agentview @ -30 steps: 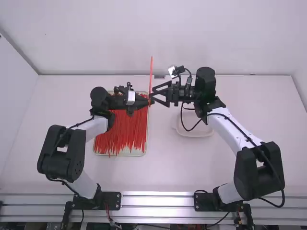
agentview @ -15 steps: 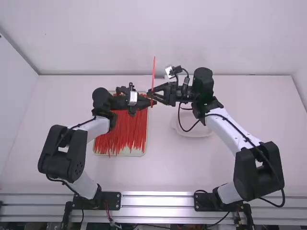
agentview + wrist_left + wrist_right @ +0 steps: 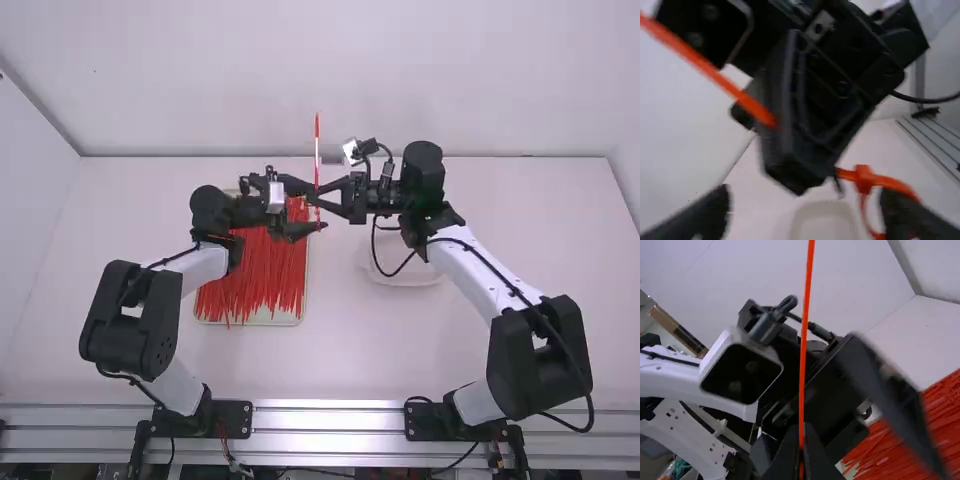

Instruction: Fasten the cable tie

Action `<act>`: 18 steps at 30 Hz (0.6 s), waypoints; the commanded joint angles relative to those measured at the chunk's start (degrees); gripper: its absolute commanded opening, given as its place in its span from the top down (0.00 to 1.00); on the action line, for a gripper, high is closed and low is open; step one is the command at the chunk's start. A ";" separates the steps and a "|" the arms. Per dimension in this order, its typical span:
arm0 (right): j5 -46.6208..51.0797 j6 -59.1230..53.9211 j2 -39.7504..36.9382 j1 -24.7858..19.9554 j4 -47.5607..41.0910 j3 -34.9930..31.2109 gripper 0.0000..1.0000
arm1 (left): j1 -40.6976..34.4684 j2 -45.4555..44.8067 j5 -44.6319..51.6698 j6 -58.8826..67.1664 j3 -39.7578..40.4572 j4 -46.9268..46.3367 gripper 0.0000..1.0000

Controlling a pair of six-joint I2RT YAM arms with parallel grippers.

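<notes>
**Left gripper (image 3: 312,210) opened beside the cable tie (image 3: 317,150)**

Its fingers have spread since half a second ago. The red cable tie stands upright above the table's middle, tail up. Right gripper (image 3: 326,204) is clamped on its lower end, seemingly steadying it for a fresh hold. Spare ties (image 3: 255,275) fill the tray (image 3: 262,321) beneath.

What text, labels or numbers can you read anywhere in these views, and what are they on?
No text: no view holds a word, number or sign that can be read.
cable tie, pile of red ties, tray, white dish: plain, no print seen.
left gripper, right gripper: dark housings with no legible marking; too blurred close up in the wrist views to tell.
</notes>
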 commanded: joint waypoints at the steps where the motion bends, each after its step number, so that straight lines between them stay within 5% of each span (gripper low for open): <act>1: 1.57 2.01 -0.83 -2.34 3.23 1.33 1.00 | -0.37 0.33 0.70 -2.38 1.05 0.04 0.01; 7: 0.74 1.92 -0.83 -6.73 5.40 1.36 1.00 | -0.46 0.33 0.57 -2.34 1.07 -1.14 0.01; 18: 10.40 -14.14 -0.83 -17.51 -16.65 1.33 1.00 | 3.21 0.31 0.42 4.68 1.05 -19.80 0.01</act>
